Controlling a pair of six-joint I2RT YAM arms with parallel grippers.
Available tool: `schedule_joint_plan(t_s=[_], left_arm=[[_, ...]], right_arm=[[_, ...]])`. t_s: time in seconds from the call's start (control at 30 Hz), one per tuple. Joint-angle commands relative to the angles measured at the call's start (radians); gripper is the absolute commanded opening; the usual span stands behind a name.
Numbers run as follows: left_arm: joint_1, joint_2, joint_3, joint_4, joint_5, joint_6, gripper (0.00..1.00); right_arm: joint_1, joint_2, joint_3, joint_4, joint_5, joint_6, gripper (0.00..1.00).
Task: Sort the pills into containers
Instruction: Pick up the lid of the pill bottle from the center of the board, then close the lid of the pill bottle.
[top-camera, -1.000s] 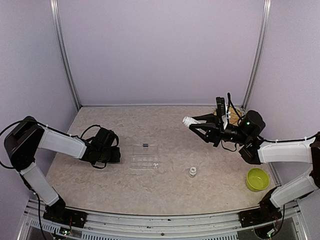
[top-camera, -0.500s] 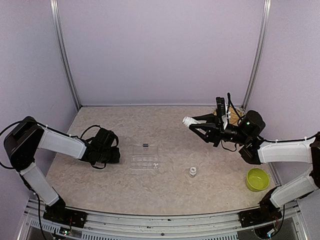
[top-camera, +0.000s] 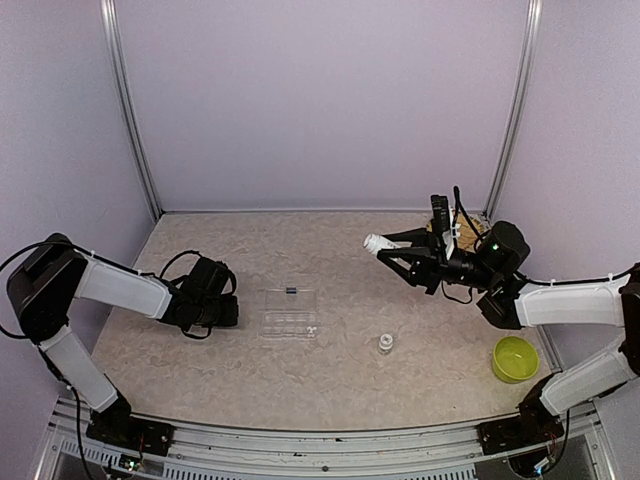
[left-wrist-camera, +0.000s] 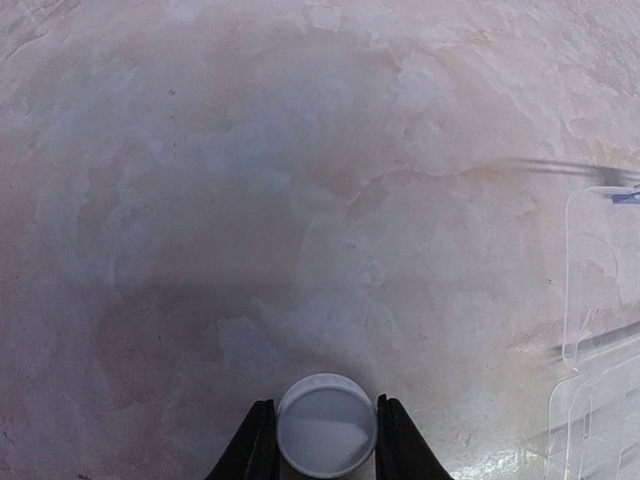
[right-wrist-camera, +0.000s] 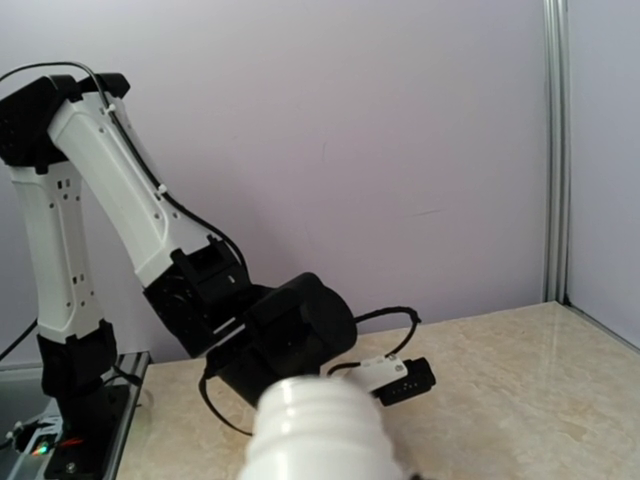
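Observation:
The clear compartment box (top-camera: 290, 312) lies open in the middle of the table, and its edge shows in the left wrist view (left-wrist-camera: 600, 300). A few white specks, maybe pills (top-camera: 311, 327), sit in its front right corner. My left gripper (top-camera: 230, 310) is low over the table, just left of the box. It is shut on a white round bottle cap (left-wrist-camera: 326, 437). My right gripper (top-camera: 398, 252) is raised above the table, right of centre. It is shut on a white bottle (top-camera: 375, 242), held sideways. The bottle's open threaded neck (right-wrist-camera: 318, 430) points left.
A small clear vial (top-camera: 385, 344) stands on the table right of the box. A lime-green bowl (top-camera: 514, 358) sits at the front right. A straw basket (top-camera: 468, 228) is at the back right, behind the right arm. Walls close off three sides.
My left gripper has closed on the cap. The right arm and the bottle have not visibly moved.

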Motion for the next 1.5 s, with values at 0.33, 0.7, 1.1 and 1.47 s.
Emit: schedule_joint_plan(t_s=[0.33,0.7,1.1,1.47], left_arm=[[-0.002,-0.097,-0.032,0.034,0.087,0.015,0.26],[-0.04,-0.38,-0.077,0.162,0.301,0.041,0.27],[-0.152,-0.475,-0.056,0.362,0.559,0.016,0.3],[-0.225,-0.466,-0.07,0.631,0.677,-0.07,0.34]], right_arm=[[0.018,0.018,-0.002,-0.008,-0.004,-0.002,0.17],[0.05,0.058,0.031,-0.005,-0.039,-0.002,0.17],[0.144,0.133,0.096,0.033,-0.018,0.011,0.17],[0.19,0.184,0.116,0.122,0.001,0.058,0.17]])
